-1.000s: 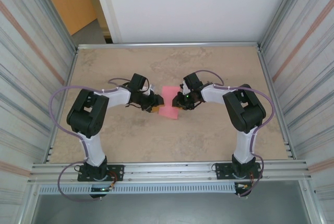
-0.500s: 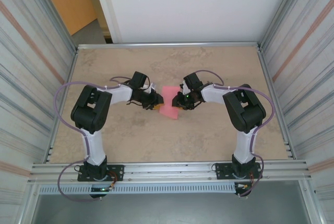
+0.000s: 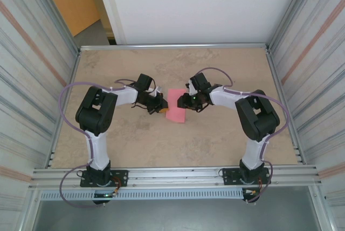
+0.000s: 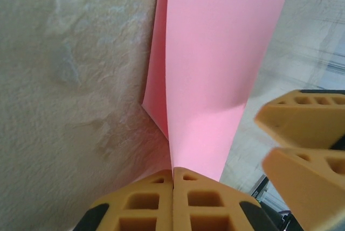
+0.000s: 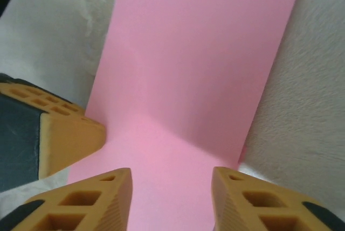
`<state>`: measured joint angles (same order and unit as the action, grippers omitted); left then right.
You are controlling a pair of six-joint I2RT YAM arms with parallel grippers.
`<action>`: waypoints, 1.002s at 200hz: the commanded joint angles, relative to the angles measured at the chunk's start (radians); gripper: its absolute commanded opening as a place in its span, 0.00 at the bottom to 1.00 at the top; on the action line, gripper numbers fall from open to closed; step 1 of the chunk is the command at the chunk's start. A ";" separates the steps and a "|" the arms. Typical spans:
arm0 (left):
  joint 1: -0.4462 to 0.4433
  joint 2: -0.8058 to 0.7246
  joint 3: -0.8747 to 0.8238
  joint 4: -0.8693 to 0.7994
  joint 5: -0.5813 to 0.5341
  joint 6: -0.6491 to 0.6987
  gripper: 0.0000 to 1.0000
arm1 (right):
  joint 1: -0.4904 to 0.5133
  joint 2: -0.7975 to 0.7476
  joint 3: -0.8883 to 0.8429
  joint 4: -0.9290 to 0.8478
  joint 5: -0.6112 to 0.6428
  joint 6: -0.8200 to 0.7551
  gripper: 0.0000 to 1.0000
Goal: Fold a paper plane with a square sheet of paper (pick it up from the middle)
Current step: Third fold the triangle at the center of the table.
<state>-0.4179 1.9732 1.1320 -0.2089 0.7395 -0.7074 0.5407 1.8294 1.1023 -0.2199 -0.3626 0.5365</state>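
Note:
The square sheet of paper (image 3: 175, 107) is pink and lies mid-table as a doubled strip between both grippers. My left gripper (image 3: 161, 107) is shut on its left edge; in the left wrist view the yellow fingertips (image 4: 173, 173) pinch the paper (image 4: 215, 53), whose two layers spread apart ahead of them. My right gripper (image 3: 186, 102) stands open at the paper's right side. In the right wrist view it (image 5: 171, 180) straddles the flat pink sheet (image 5: 199, 53), both fingers apart and nothing pinched between them.
The beige table (image 3: 215, 69) is walled by metal rails and ribbed side panels. The right gripper's yellow fingers (image 4: 304, 134) appear at the right of the left wrist view. A left finger (image 5: 64, 137) sits at the left of the right wrist view.
My left gripper has closed onto the paper's left edge. My right gripper has opened and let go of the paper, its arm shifting slightly.

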 commanded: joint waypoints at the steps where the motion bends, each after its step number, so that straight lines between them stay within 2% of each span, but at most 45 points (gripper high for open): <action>1: 0.008 -0.004 0.019 -0.018 0.035 -0.017 0.00 | 0.068 -0.098 -0.018 -0.043 0.170 -0.145 0.48; 47: 0.014 -0.017 0.014 -0.012 0.060 -0.067 0.00 | 0.207 -0.153 -0.069 -0.001 0.306 -0.317 0.53; 88: 0.016 -0.023 0.013 0.007 0.082 -0.111 0.00 | 0.312 -0.119 -0.077 0.040 0.385 -0.432 0.55; 155: 0.021 -0.021 0.009 0.008 0.084 -0.123 0.00 | 0.340 -0.063 -0.068 0.062 0.444 -0.510 0.58; 200: 0.021 -0.023 0.011 0.009 0.078 -0.123 0.00 | 0.341 -0.061 -0.073 0.078 0.479 -0.517 0.56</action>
<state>-0.4049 1.9732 1.1320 -0.2047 0.7963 -0.8177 0.8768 1.7653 1.0237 -0.1665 0.0742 0.0460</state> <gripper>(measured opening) 0.048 0.570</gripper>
